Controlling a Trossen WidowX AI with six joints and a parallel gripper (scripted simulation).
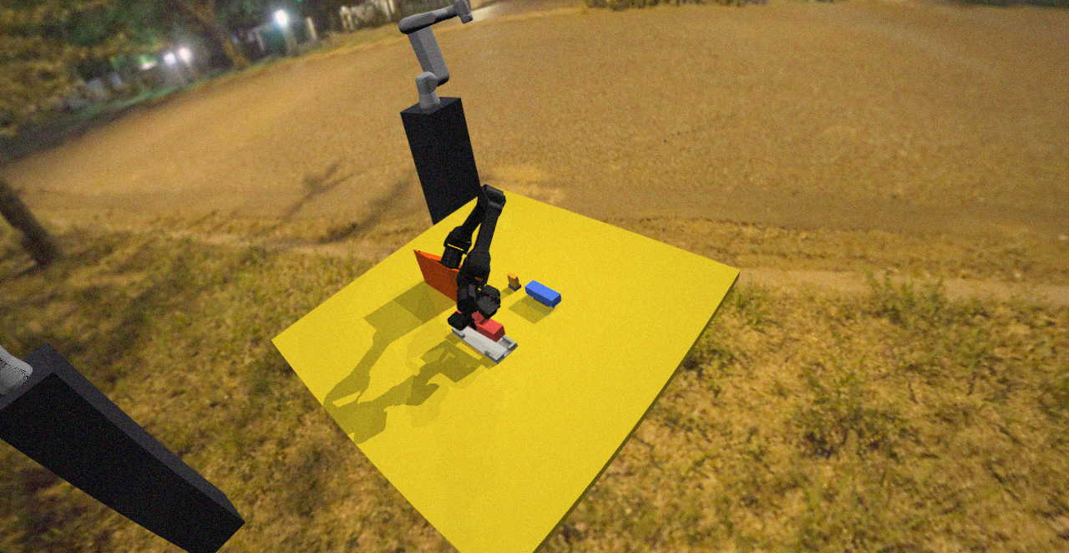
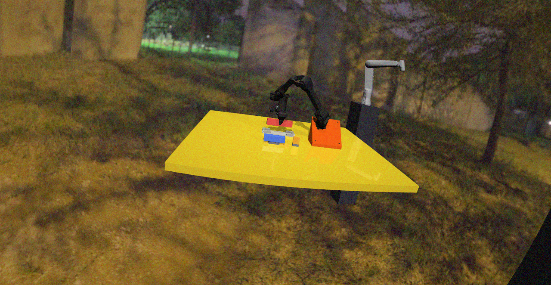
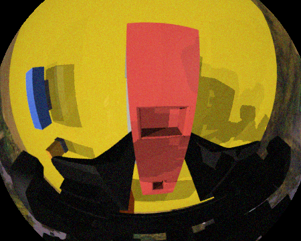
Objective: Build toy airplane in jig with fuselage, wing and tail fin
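Note:
My gripper [image 1: 473,319] [image 2: 281,123] [image 3: 157,132] is shut on the red fuselage [image 1: 490,327] [image 2: 272,122] [image 3: 162,67], one finger on each side near its large top socket. The small tail socket faces the wrist's lower edge. The fuselage is held above the light grey cradle [image 1: 478,342] [image 2: 271,132], roughly lined up along it; in the wrist view it hides nearly all of the cradle. The blue wing [image 1: 543,293] [image 2: 274,138] [image 3: 39,97] has its tab underneath. The small orange tail fin [image 1: 513,279] [image 2: 295,139] [image 3: 55,148] stands beside it, nearer the arm's base.
An orange-red slab [image 1: 435,274] [image 2: 325,134] stands by the arm's base on the yellow table [image 1: 635,310] [image 2: 231,156]. A grey arm [image 1: 428,48] [image 2: 368,78] on a black pedestal [image 1: 437,153] [image 2: 363,119] is beyond the table edge. Another black pedestal [image 1: 112,445] is at lower left.

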